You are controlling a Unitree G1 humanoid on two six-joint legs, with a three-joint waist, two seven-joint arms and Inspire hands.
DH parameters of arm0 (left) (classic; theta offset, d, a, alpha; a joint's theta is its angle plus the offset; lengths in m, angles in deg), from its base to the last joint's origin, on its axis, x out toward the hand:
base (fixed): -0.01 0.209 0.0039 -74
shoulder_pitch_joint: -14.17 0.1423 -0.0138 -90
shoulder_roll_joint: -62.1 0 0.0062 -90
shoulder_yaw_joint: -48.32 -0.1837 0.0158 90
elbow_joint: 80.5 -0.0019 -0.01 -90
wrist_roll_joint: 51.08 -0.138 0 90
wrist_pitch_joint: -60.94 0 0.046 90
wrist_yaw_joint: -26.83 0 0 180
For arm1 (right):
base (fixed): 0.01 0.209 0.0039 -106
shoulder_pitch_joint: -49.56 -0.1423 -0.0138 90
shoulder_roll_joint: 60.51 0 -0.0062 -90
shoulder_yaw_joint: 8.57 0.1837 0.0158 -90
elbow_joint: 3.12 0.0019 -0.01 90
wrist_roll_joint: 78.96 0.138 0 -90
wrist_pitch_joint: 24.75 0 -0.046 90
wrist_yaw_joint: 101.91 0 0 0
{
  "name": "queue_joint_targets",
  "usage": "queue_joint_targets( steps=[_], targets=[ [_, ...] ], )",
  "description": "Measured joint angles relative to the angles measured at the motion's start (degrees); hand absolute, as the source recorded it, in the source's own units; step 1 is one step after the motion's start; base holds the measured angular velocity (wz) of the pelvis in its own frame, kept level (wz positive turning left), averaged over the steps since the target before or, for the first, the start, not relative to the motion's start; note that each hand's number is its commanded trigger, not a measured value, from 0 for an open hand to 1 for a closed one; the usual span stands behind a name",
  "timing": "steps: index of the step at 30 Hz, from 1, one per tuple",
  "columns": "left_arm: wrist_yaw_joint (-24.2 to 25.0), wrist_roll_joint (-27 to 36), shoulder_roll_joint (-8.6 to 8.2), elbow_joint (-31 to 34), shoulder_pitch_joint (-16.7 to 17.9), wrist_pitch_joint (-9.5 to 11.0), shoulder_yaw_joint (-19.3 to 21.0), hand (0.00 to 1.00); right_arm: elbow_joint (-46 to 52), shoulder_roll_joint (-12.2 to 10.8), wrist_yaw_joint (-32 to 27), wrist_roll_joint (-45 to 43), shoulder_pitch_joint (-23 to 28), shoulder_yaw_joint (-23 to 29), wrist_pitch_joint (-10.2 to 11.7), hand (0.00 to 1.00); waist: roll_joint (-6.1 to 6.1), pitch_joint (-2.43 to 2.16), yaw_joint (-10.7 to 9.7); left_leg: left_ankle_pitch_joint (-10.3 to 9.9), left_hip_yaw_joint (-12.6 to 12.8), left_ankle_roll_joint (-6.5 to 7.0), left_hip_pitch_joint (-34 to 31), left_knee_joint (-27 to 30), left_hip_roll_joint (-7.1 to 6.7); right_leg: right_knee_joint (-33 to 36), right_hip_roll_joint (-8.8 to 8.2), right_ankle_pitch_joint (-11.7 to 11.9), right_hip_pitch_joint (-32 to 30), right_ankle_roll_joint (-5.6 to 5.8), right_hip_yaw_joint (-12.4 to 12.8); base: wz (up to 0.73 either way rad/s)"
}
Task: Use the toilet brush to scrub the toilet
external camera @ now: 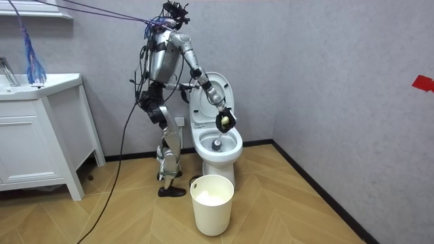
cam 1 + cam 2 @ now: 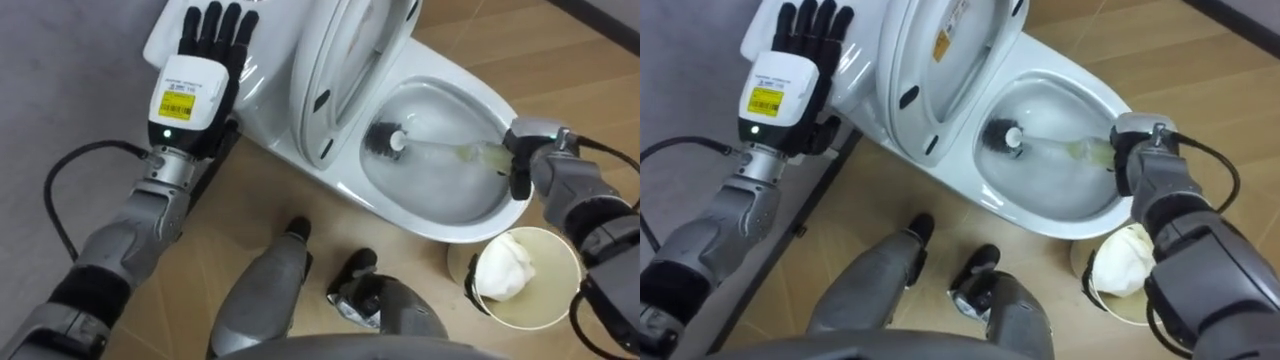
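We're standing just beside the toilet bowl (image 2: 440,228), leaning over it. Our right hand (image 2: 540,165) is clamped round the handle of the toilet brush (image 2: 386,140), out at the bowl's rim. The dark bristle head sits down inside the bowl, on the side nearest the raised seat (image 2: 335,80). Behind the bowl, our left hand (image 2: 200,60) lies on the cistern (image 2: 162,42), fingers straight and flat, bracing us.

To scrub well, we reckon the bristles want pressing firmly against the porcelain. Then we sweep them round the bowl's inner wall and work up under the rim, not just stir the middle. With a handle this long, small wrist turns should carry the head a good way. Too much force could flick water out over the rim, so steady strokes look best. The waste bin (image 1: 212,207) stands just in front of the bowl, so we mind our right arm there.
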Motion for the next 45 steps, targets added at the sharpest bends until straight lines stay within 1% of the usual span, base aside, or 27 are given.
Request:
queue_joint_targets(
  steps=[2,3,4,7,9,10,12,13,15,16,17,20,22,24,25,27,29,30,31,34,36,37,38,40,41,43,45],
  targets=[
    [0.0,0.1,0.57,0.5,0.1,-0.3,-0.4,0.0,-1.7,0.7,0.0,3.6,-1.4,0.0,0.0,1.0,-0.26,0.15,0.0,0.2,0.1,0.04,-0.1,-0.2,-0.07,0.4,-0.25,0.0,-0.4,-0.05,0.1,0.0],
    [0.0,0.1,0.69,1.3,0.2,-0.5,-0.4,0.0,-2.1,1.8,0.0,6.0,-1.7,0.0,0.2,1.0,-0.49,0.31,0.0,0.3,0.2,0.09,-0.4,-0.2,-0.24,1.0,-0.61,-0.3,-1.0,-0.06,0.0,0.05],
    [-0.1,0.4,0.76,1.7,0.1,-0.5,-0.4,0.0,-3.1,2.5,0.0,8.8,-1.8,0.0,0.6,1.0,-0.57,0.35,0.0,0.3,0.2,0.12,-0.9,-0.1,-0.3,1.3,-0.7,-0.3,-1.4,-0.05,0.0,0.05],
    [-0.3,1.3,0.93,2.0,0.4,-0.6,-0.4,0.0,-5.0,3.1,0.0,14.4,-1.8,0.1,0.7,1.0,-0.52,0.4,-0.1,0.3,0.1,0.13,-1.5,0.3,-0.4,2.1,-0.97,-0.3,-2.1,-0.05,-0.1,0.0],
    [-0.2,2.9,1.43,3.5,0.5,-1.3,-0.4,0.0,-5.6,3.4,-0.2,17.1,-1.8,1.5,0.8,1.0,-0.47,0.42,-0.8,0.5,-0.2,0.13,-3.1,1.1,-0.8,3.2,-1.42,-0.8,-3.7,-0.23,-0.2,0.08],
    [-0.2,3.6,1.43,4.1,0.5,-1.7,-0.4,0.0,-5.6,3.6,-0.4,17.9,-1.8,1.9,0.8,1.0,-0.26,0.35,-1.3,0.5,-0.6,0.11,-3.8,1.5,-1.01,3.6,-1.66,-1.0,-4.2,-0.23,-0.6,0.19],
    [-0.1,4.4,1.97,5.6,0.4,-2.9,-0.5,0.0,-5.6,3.6,-0.8,22.2,-1.3,2.9,0.6,1.0,0.0,0.39,-2.3,0.5,-0.7,0.1,-5.6,2.9,-1.17,4.6,-2.06,-1.2,-5.6,-0.36,-1.3,0.15],
    [-0.1,4.4,2.1,5.7,0.3,-3.0,-0.5,0.0,-5.6,3.6,-0.8,23.3,-1.1,3.5,0.6,1.0,0.16,0.5,-2.4,0.5,-0.7,0.11,-5.9,3.2,-1.18,4.8,-2.11,-1.2,-5.7,-0.38,-1.4,0.07],
    [0.4,4.7,2.48,5.6,-0.2,-3.4,-0.5,0.0,-5.7,3.6,-0.9,27.7,-0.4,3.7,0.5,1.0,1.06,0.87,-2.8,0.5,-0.7,0.14,-6.4,3.9,-1.32,5.1,-2.41,-1.5,-5.9,-0.33,-1.8,0.07],
    [0.8,5.0,2.48,5.7,-0.4,-4.1,-0.5,0.0,-6.1,3.6,-0.9,30.3,0.2,3.7,0.5,1.0,1.45,0.79,-2.8,0.5,-0.7,0.15,-6.9,4.0,-1.32,5.3,-2.45,-1.5,-6.3,-0.33,-1.9,0.03],
    [0.9,5.0,2.51,5.7,-0.4,-4.3,-0.4,0.0,-6.1,3.6,-0.9,31.3,0.6,3.7,0.6,1.0,1.53,0.76,-2.8,0.5,-0.7,0.17,-7.1,4.0,-1.37,5.6,-2.58,-1.5,-6.6,-0.34,-1.9,0.05],
    [0.8,5.0,2.53,5.7,-0.5,-5.0,-0.4,0.0,-6.3,3.6,-0.9,36.2,2.2,3.7,0.6,1.0,2.18,0.65,-3.1,0.6,-0.7,0.32,-8.2,4.4,-2.08,7.7,-3.7,-2.1,-8.2,-0.35,-1.8,0.07],
    [0.8,5.1,2.53,5.7,-0.4,-5.4,-0.4,0.0,-7.6,3.6,-0.9,39.2,2.5,3.7,0.7,1.0,3.09,0.44,-3.0,0.6,-0.6,0.35,-8.9,5.0,-2.18,8.4,-3.92,-2.2,-9.0,-0.36,-1.8,0.0],
    [0.8,5.1,2.53,6.0,0.1,-6.2,-0.3,0.0,-8.0,3.5,-0.8,40.0,2.9,3.8,1.1,1.0,3.41,0.25,-3.0,0.6,-0.4,0.37,-9.3,5.1,-2.21,9.0,-4.05,-2.2,-9.4,-0.38,-1.7,0.0],
    [0.7,5.0,2.53,6.1,0.3,-6.6,-0.3,0.0,-8.3,3.5,-0.8,40.0,2.9,3.8,1.1,1.0,3.45,0.23,-3.0,0.7,0.1,0.43,-9.5,5.2,-2.19,9.1,-4.17,-2.2,-9.6,-0.42,-1.7,0.03],
    [0.7,5.0,2.44,6.1,0.5,-7.4,-0.3,0.0,-8.7,3.5,-0.7,40.5,3.6,3.7,1.3,1.0,3.68,0.15,-3.1,0.7,0.0,0.45,-9.6,5.4,-2.3,9.4,-4.34,-2.4,-9.7,-0.48,-1.9,0.07],
    [0.8,5.1,2.45,6.0,0.7,-7.9,-0.3,0.0,-8.8,3.5,-0.7,40.0,4.2,3.7,1.3,1.0,3.89,0.1,-3.2,0.7,-0.1,0.46,-9.6,5.6,-2.68,10.1,-4.8,-2.9,-9.8,-0.37,-2.1,0.1],
    [1.0,5.5,2.42,5.9,0.7,-8.3,-0.4,0.0,-8.8,3.5,-0.7,38.3,4.3,3.7,1.3,1.0,4.25,-0.1,-3.3,0.7,-0.1,0.49,-9.6,5.7,-2.8,10.2,-4.95,-3.0,-9.7,-0.31,-2.2,0.1],
    [0.9,5.5,2.42,5.7,0.8,-8.6,-0.7,0.0,-8.6,3.5,-0.8,37.2,4.3,3.7,1.4,1.0,4.42,-0.17,-3.3,0.7,-0.1,0.54,-9.6,5.7,-2.88,10.3,-5.03,-3.0,-9.7,-0.28,-2.2,0.07],
    [0.6,5.6,2.35,4.3,0.6,-8.8,-1.8,0.0,-7.7,3.5,-1.3,30.2,4.3,2.3,1.8,1.0,5.35,-0.19,-3.0,0.7,0.0,0.71,-9.6,6.1,-3.13,10.9,-5.5,-3.2,-9.8,-0.04,-2.1,0.05],
    [0.3,5.5,2.34,3.5,0.0,-8.9,-2.4,0.0,-5.8,3.5,-1.7,24.3,4.3,-0.5,1.8,1.0,6.3,-0.18,-2.8,0.8,0.2,0.78,-9.7,6.1,-3.13,11.0,-5.61,-3.2,-9.8,-0.02,-2.2,0.0],
    [0.4,5.4,2.34,3.1,-0.1,-9.0,-2.7,0.0,-5.4,3.4,-2.1,21.0,4.3,-1.5,1.1,1.0,6.77,-0.21,-2.4,0.8,0.5,0.82,-9.7,6.1,-3.05,11.1,-5.63,-3.2,-9.9,-0.01,-2.1,-0.03],
    [0.4,5.4,2.33,3.1,-0.2,-9.0,-2.7,0.0,-5.2,3.4,-2.3,18.9,4.3,-1.8,0.7,1.0,6.93,-0.21,-2.2,0.8,0.7,0.84,-9.7,6.0,-3.02,11.1,-5.62,-3.2,-10.0,-0.01,-2.0,-0.06],
    [0.4,6.2,2.26,3.1,-0.3,-9.2,-3.0,0.0,-4.7,3.6,-4.2,13.1,4.2,-2.3,-0.1,1.0,7.92,-0.27,-2.0,0.8,0.7,0.85,-9.7,6.0,-2.98,11.0,-5.58,-3.2,-10.0,-0.02,-2.1,-0.02],
    [0.4,6.6,2.26,3.1,-0.3,-9.2,-3.1,0.0,-4.5,3.6,-4.6,11.6,4.2,-2.3,-0.2,1.0,8.07,-0.27,-2.0,0.8,0.7,0.85,-9.7,6.0,-2.97,11.0,-5.57,-3.2,-10.0,-0.04,-2.1,0.0],
    [0.4,6.9,2.14,3.1,0.0,-9.4,-3.3,0.0,-2.5,3.7,-5.8,7.0,4.3,-2.5,-1.5,1.0,8.43,-0.3,-2.0,0.8,0.7,0.83,-9.7,6.0,-2.89,11.0,-5.53,-3.3,-10.0,-0.18,-2.1,0.0],
    [0.4,8.2,1.84,3.1,-0.1,-9.5,-4.0,0.0,-0.8,3.7,-6.7,4.7,4.7,-2.8,-2.3,1.0,8.48,-0.33,-2.0,0.8,0.7,0.82,-9.7,6.2,-2.8,10.9,-5.4,-3.3,-10.0,-0.21,-2.1,0.0]
  ],
)
